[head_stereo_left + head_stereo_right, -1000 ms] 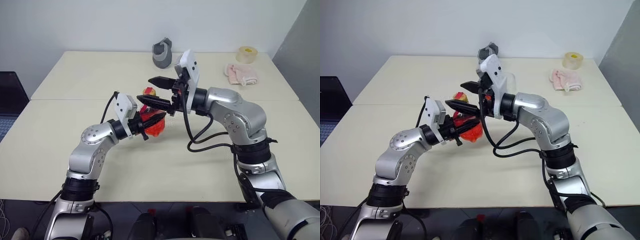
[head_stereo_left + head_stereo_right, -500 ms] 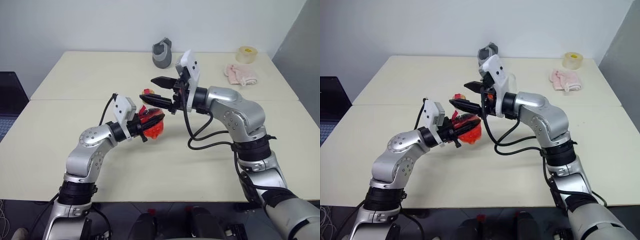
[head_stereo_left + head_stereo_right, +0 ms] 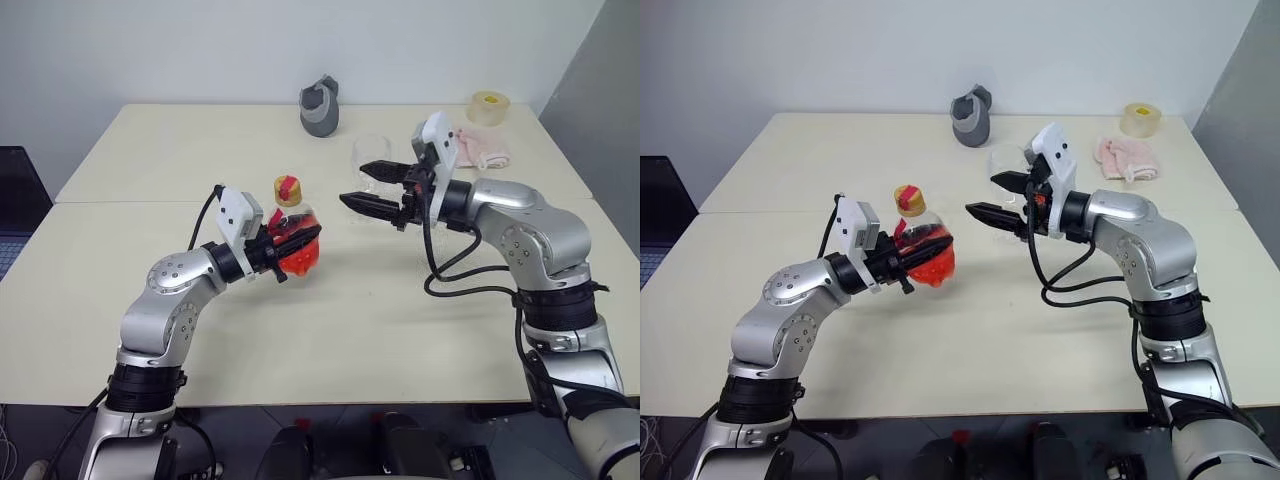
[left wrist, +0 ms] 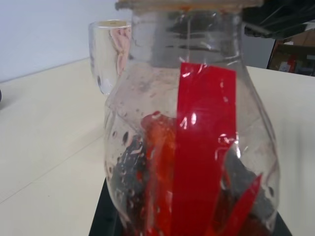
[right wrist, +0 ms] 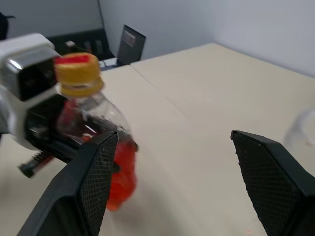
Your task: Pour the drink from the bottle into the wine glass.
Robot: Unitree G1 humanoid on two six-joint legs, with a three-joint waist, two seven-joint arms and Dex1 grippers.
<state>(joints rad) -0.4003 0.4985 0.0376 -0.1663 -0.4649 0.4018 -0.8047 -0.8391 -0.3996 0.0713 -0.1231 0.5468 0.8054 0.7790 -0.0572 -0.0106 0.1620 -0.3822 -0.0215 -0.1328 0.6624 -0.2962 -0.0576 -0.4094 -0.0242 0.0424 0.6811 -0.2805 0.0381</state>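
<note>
3 bystanders at table's point(image 3: 150, 160) far edge, grey cup point(image 3: 319, 106), tape roll point(image 3: 487, 107), pink cloth point(image 3: 480, 148)

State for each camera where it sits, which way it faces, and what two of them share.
Head pair: on the head, looking forward and down at the table and both arms.
Left wrist: along the left pincer, shut on the bottle; wine glass behind.
Right wrist: along the open right pincer, toward the bottle's yellow cap and the left pincer.
Shared: the bottle, in all views.
</note>
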